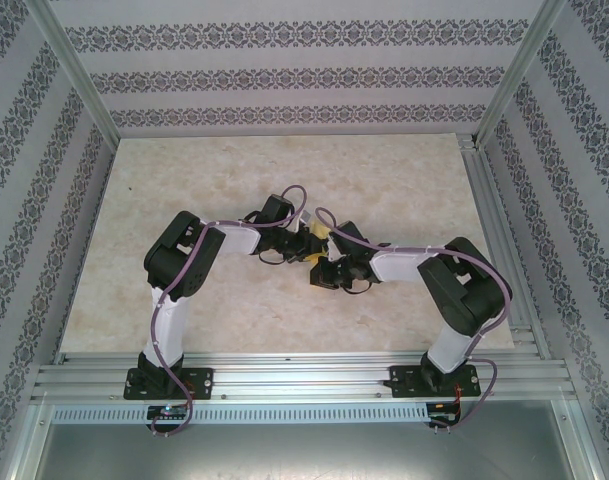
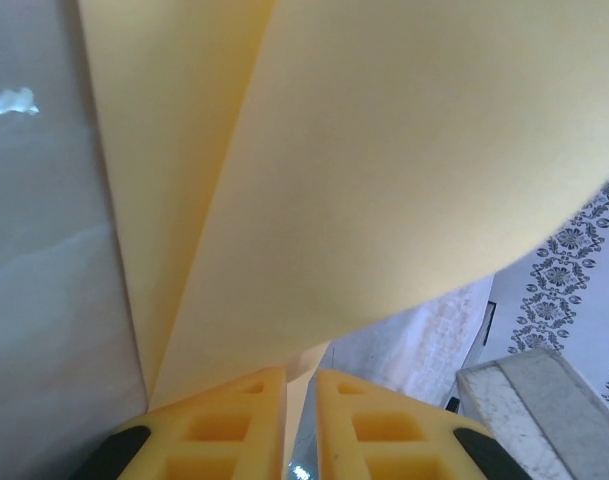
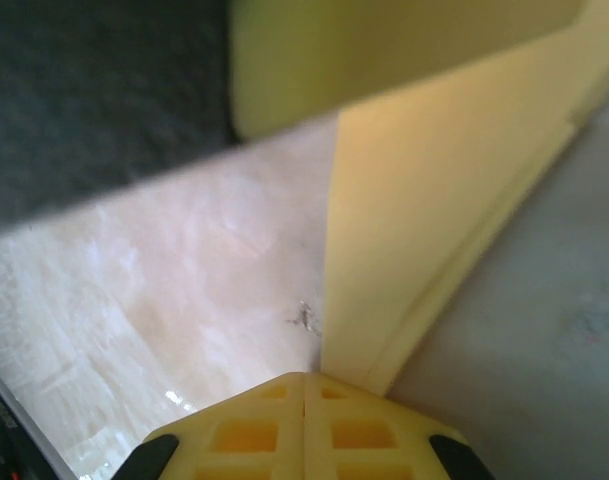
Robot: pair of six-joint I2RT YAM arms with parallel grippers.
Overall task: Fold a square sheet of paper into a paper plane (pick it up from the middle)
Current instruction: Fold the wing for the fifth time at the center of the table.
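The left gripper (image 2: 300,425) is closed down to a narrow slit. The sheet of paper (image 2: 384,170) runs edge-on through that slit, but it is not pinched. From there the pale-yellow sheet fans upward in two layers that meet at a sharp line near the fingers (image 2: 234,430). It looks already doubled along a crease, and the gripper sits close to that crease, likely to stop the layers springing apart.

The right gripper (image 3: 304,425) has its two pads pressed together with no gap between them. The same folded paper comes straight out of the tips, several stacked edges showing along its lower side. With only the right gripper clamping the small sheet, it bends loosely, down at the table top. That suits working a fold on the table, though I cannot tell which fold is in hand.

In the overhead view the two wrists meet over the middle of the table (image 3: 184,280), well away from every edge. The paper is a small yellow patch between them.
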